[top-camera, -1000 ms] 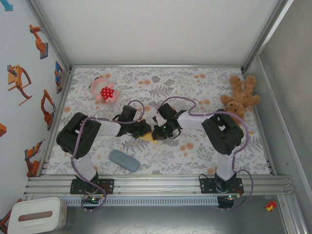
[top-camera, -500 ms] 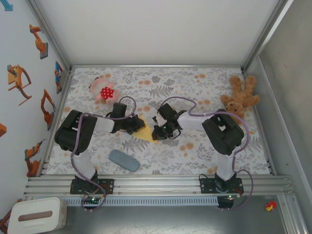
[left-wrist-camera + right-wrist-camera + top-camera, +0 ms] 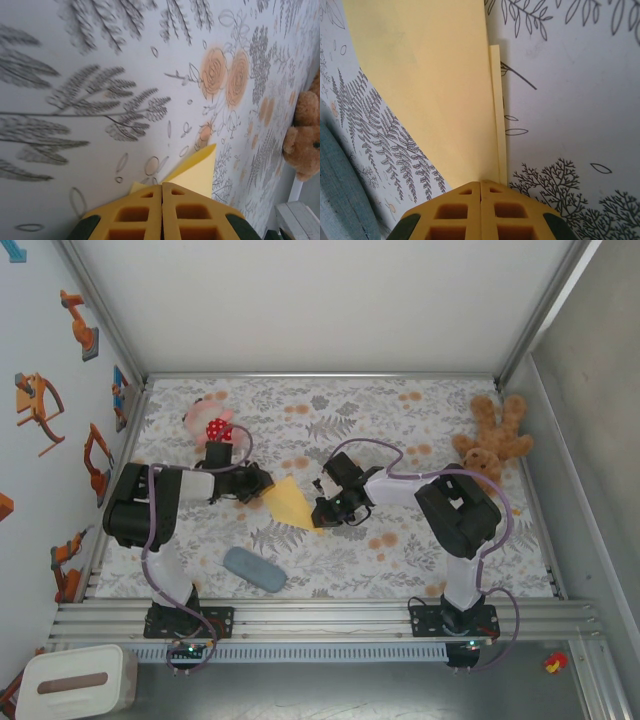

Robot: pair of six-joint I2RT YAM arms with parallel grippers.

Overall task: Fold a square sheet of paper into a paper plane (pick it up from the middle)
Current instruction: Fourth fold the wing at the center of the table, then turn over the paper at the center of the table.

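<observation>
The thin yellow sheet of paper [image 3: 288, 502] lay flat on the floral-patterned desk [image 3: 400, 550], near the middle, between the two grippers. It was folded into a plain pale kite-like shape. From the top camera, one corner pointed toward the left gripper [image 3: 258, 483] and a lower point sat at the right gripper [image 3: 322, 512].

Right wrist view: the sheet [image 3: 420, 75] showed a broad smooth face with a straight folded edge. A narrow strip of a second layer stuck out just beside that edge, so the layers were not quite flush. No print or marks, only faint shading. The face narrowed down to the right gripper [image 3: 481, 200], whose yellow fingers were pressed fully together with no gap, tips at the sheet's point. Could not tell if the paper was pinched between them or just held down under them.

Left wrist view: the left gripper [image 3: 161, 200] also had its fingers closed tight against each other. The sheet [image 3: 197, 170] poked out past the tips as a sharp pointed corner, with a small bit showing on the other side of the tips. Could not tell if it was actually gripped.

Other items:
- The grey-blue oblong pad [image 3: 254, 569] lay near the front, apart from the sheet, and its edge showed in the right wrist view [image 3: 337, 190].
- The brown teddy bear [image 3: 492, 440] sat at the far right and showed in the left wrist view [image 3: 305, 135].
- The pink plush toy [image 3: 212, 426] sat at the far left.
</observation>
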